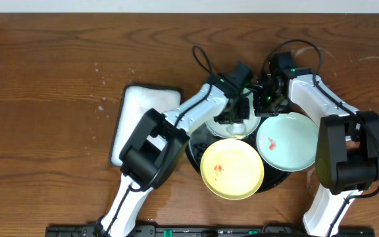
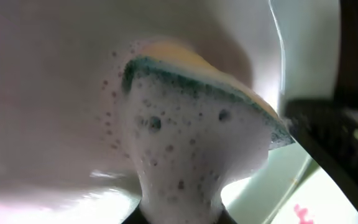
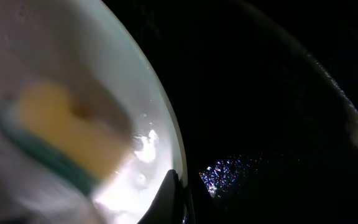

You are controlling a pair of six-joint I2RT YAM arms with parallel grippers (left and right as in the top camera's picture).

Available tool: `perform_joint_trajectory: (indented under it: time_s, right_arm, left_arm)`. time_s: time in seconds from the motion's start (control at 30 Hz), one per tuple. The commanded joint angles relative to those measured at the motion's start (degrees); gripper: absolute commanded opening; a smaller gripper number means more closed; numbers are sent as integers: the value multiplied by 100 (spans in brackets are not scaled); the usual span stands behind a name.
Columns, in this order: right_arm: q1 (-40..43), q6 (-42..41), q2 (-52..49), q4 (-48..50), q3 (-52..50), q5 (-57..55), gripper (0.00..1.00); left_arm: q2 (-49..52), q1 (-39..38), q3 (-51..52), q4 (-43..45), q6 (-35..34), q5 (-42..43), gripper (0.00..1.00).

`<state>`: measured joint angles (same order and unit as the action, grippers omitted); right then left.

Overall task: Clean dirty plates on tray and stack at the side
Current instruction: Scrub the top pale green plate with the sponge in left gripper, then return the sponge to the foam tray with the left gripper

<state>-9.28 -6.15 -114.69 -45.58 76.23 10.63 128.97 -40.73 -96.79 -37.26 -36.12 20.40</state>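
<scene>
The black tray (image 1: pixel 275 179) holds three plates. A pale yellow plate (image 1: pixel 232 170) with red stains lies at its front. A mint plate (image 1: pixel 288 141) with red stains lies at the right. A second mint plate (image 1: pixel 232 128) lies at the back, mostly hidden under both grippers. My left gripper (image 1: pixel 237 113) is shut on a foamy green-and-yellow sponge (image 2: pixel 191 124) and presses it on this plate's inside (image 2: pixel 42 93). My right gripper (image 3: pixel 180 199) is shut on this plate's rim (image 3: pixel 160 112), above the wet tray (image 3: pixel 278 93). The sponge (image 3: pixel 67 140) is blurred in the right wrist view.
A white rectangular dish (image 1: pixel 143 118) stands left of the tray on the brown wooden table (image 1: pixel 45 79), with no sponge in it. Both arms cross over the tray's back half. Water drops lie near the dish's far corner.
</scene>
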Motion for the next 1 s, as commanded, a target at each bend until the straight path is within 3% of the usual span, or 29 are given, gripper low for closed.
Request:
perform_joint_trajectory:
  time_s: [0.0,0.33,0.47,0.6,0.97]
  right_arm:
    - [-20,13,-44,-52,-68,-175,1]
    - [-20,-4,-44,-50,-68,-116,1]
    - [-20,-4,-44,-50,-68,-116,1]
    - [-20,-4,-44,-50,-68,-118,1]
    - [-15,-4,57,-105,33,-153,1]
  left_arm:
    - [378,-133,190,-177,-168,442,8]
    - [280,476,83,-1482,201,-1014,8]
    - [129,756,-120,-1519,487,-1113,8]
    - [-76,929,-455,-1582,898,-1735,7]
    - [-1633,1123,-643,-2111,1456,-1777,7]
